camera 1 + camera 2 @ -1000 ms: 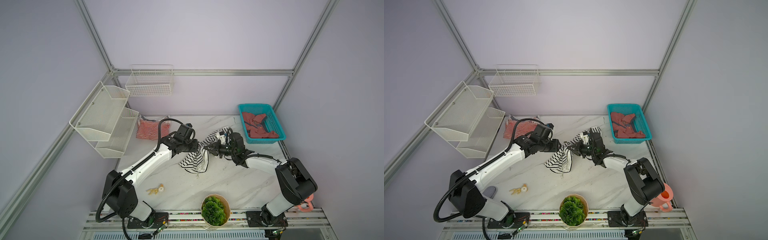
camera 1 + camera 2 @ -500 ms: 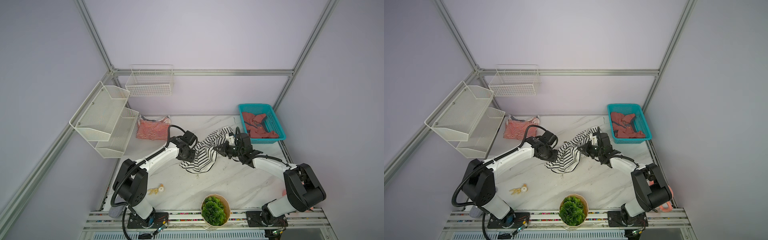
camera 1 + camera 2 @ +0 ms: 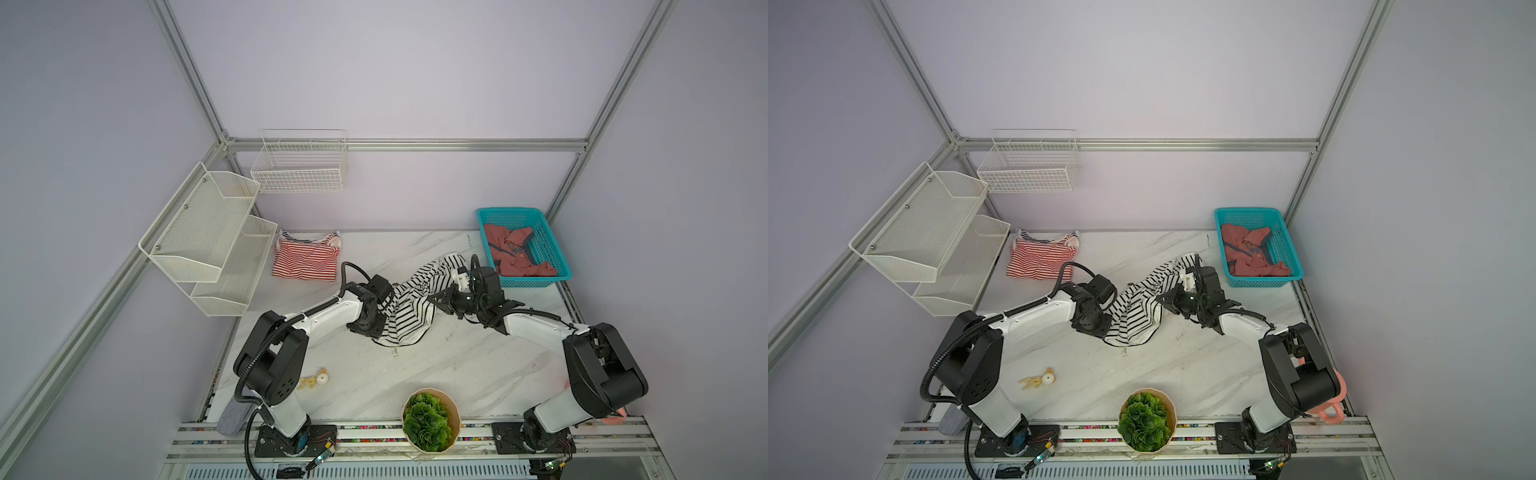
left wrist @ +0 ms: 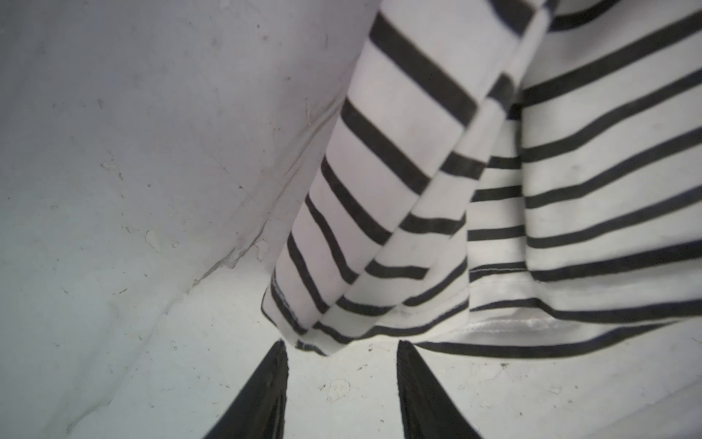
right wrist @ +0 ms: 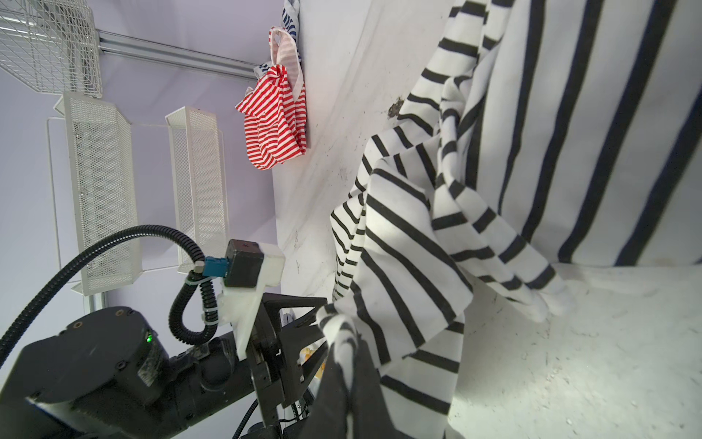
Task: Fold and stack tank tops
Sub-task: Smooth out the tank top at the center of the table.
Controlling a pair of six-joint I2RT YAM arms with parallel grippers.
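Over the middle of the table [image 3: 457, 365], the right gripper [image 3: 435, 297] pinches the black-striped top [image 3: 409, 320] tight, holding it up so it drapes, while the left gripper [image 4: 342, 344], part-open and empty, noses at the hem [image 4: 304, 334], probably to grab it.

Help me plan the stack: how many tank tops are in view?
4: red-and-white striped top back-left on the table; dark-and-white striped top under it; black-and-white striped top at the table's centre; dusty-red top in the teal basket. More may be hidden.

Soft, even light fills both top views, shadows faint on the bench [image 3: 415, 365]; the black-and-white striped tank top [image 4: 399, 152] blurs close to the left wrist camera.
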